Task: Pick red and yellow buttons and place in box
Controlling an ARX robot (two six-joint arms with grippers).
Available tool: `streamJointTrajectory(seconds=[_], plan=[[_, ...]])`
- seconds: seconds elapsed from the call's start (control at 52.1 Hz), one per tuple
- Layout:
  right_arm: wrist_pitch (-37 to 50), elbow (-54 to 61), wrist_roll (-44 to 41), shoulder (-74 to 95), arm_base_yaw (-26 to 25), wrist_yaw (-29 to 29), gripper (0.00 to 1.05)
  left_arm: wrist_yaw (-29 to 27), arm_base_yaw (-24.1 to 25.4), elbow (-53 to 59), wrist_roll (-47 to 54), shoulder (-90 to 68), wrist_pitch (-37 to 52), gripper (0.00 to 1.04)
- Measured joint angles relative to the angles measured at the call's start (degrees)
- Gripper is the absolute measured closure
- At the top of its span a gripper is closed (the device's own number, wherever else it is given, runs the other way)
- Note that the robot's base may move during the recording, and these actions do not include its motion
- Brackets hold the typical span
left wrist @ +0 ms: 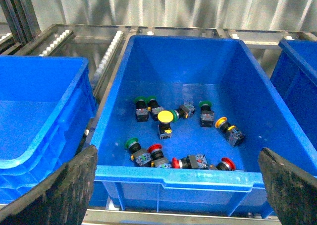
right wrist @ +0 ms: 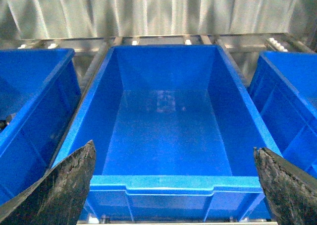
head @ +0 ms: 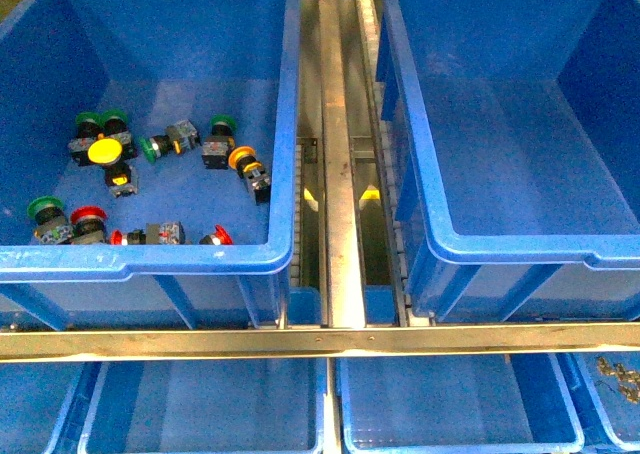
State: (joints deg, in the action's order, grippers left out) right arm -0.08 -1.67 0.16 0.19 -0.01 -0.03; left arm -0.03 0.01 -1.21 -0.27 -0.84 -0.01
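Observation:
The red and yellow buttons lie in the left blue bin (head: pixel 150 259) among green-capped ones. A yellow button (head: pixel 104 151) (left wrist: pixel 165 116) sits mid-floor, and an orange-yellow one (head: pixel 241 158) (left wrist: pixel 221 121) lies to its right. Red buttons (head: pixel 88 215) (left wrist: pixel 154 148) lie along the near wall, with others (head: pixel 222 236) (left wrist: pixel 227 163) beside them. The box (head: pixel 500 249) (right wrist: pixel 168 183) on the right is empty. My left gripper (left wrist: pixel 178 158) hangs open before the left bin's near rim, holding nothing. My right gripper (right wrist: pixel 174 148) is open before the box's near rim. Neither arm shows in the front view.
Green-capped switches (head: pixel 148 149) (left wrist: pixel 132 143) mix with the buttons. Metal rails (head: pixel 338 174) run between the two bins, and a metal bar (head: pixel 320 339) crosses in front. More blue bins (head: pixel 200 414) sit on the lower level, one with small metal parts (head: pixel 620 379).

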Motion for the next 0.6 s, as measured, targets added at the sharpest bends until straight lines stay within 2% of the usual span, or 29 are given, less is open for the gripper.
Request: streamJointTrajectory(seconds=[0.595], plan=[[0.0, 0.0, 0.0, 0.0, 0.0, 0.0, 0.07, 0.0, 0.0, 0.0, 0.0, 0.0, 0.0, 0.08]])
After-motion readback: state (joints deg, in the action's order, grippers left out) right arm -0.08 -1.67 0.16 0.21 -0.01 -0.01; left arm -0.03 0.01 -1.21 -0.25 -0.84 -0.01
